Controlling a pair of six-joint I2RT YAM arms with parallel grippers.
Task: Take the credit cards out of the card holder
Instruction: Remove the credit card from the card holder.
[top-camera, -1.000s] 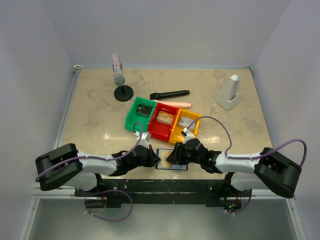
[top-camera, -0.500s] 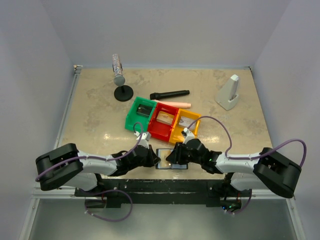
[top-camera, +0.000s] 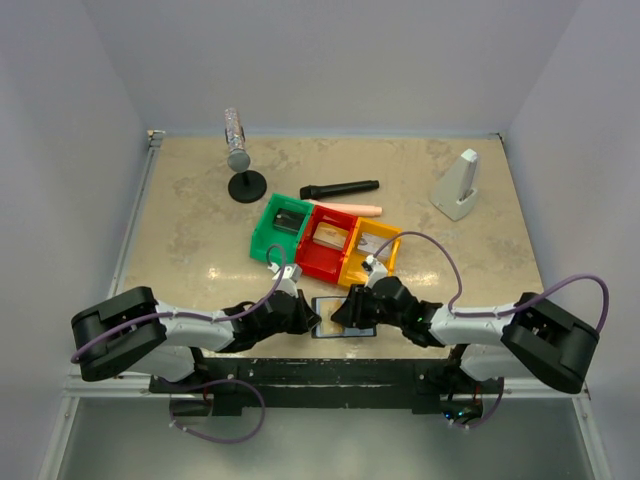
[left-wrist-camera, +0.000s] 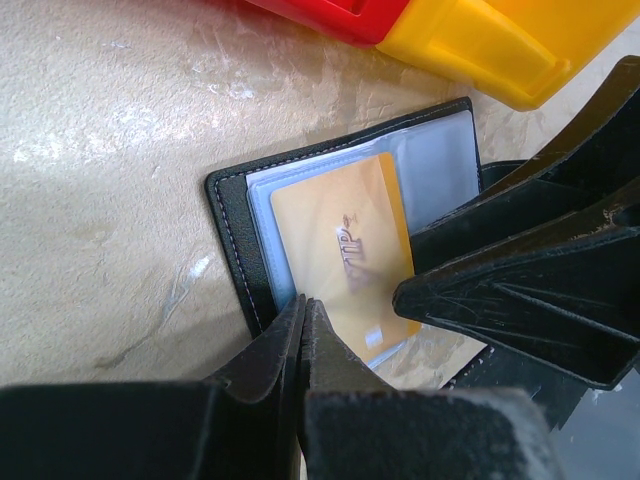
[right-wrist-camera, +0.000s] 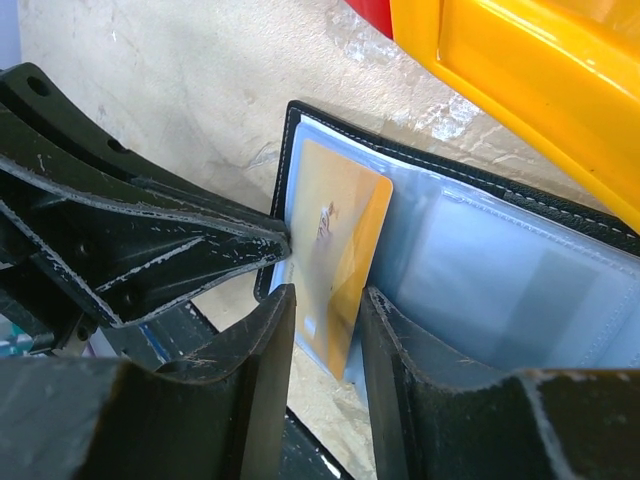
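The card holder (top-camera: 350, 330) lies open on the table near the front edge, black outside with bluish clear sleeves; it also shows in the left wrist view (left-wrist-camera: 228, 215) and the right wrist view (right-wrist-camera: 520, 280). An orange credit card (left-wrist-camera: 345, 250) (right-wrist-camera: 335, 235) sticks partway out of its left sleeve toward the holder's middle. My left gripper (top-camera: 315, 322) (left-wrist-camera: 305, 302) is shut, its tip pressed against the holder's left edge. My right gripper (top-camera: 338, 318) (right-wrist-camera: 325, 310) is open, its two fingers either side of the card's right edge, not closed on it.
Green (top-camera: 262, 245), red (top-camera: 318, 265) and yellow (top-camera: 352, 275) bins stand in a row just behind the holder. Farther back are a black stick (top-camera: 340, 188), a pink stick (top-camera: 355, 208), a silver cylinder on a black stand (top-camera: 238, 150) and a white wedge (top-camera: 458, 185).
Almost nothing. The right arm has edged slightly left; the left gripper stays pressed on the holder.
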